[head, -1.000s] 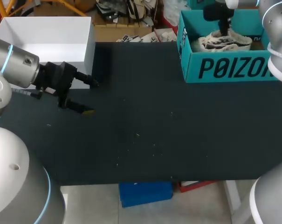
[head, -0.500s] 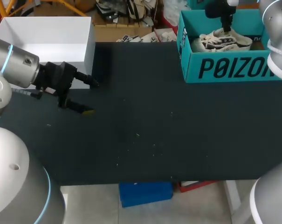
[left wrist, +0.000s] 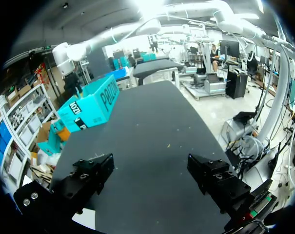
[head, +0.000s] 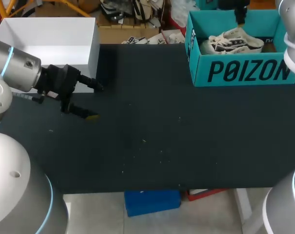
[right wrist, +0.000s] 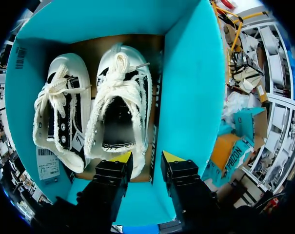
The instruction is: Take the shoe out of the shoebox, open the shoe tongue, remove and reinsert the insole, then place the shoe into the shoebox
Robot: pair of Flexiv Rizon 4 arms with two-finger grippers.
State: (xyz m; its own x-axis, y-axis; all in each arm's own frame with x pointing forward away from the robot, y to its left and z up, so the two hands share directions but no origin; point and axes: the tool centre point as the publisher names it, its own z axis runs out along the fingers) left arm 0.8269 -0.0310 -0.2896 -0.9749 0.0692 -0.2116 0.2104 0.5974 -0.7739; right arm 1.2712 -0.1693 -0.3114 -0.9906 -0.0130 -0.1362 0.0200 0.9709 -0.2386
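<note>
Dark table [head: 152,146], teal shoebox [head: 245,72] with two shoes [right wrist: 117,105], right gripper [right wrist: 147,157] above

Shoebox [head: 245,73] sitting at far right of table [head: 152,141], two shoes [right wrist: 119,112] lying side by side in it. Right gripper [right wrist: 146,158] hovering above shoebox, just off one shoe's heel. Second box [head: 49,44] sitting at far left corner; left gripper [head: 96,102] hanging before it, well apart from shoebox.

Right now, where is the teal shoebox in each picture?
Head view: shoebox at the far right corner of the table.
Left wrist view: shoebox far ahead of left fingers.
Right wrist view: shoebox just ahead of right fingers.
Shared landmark: white shoes, head and right wrist views.
</note>
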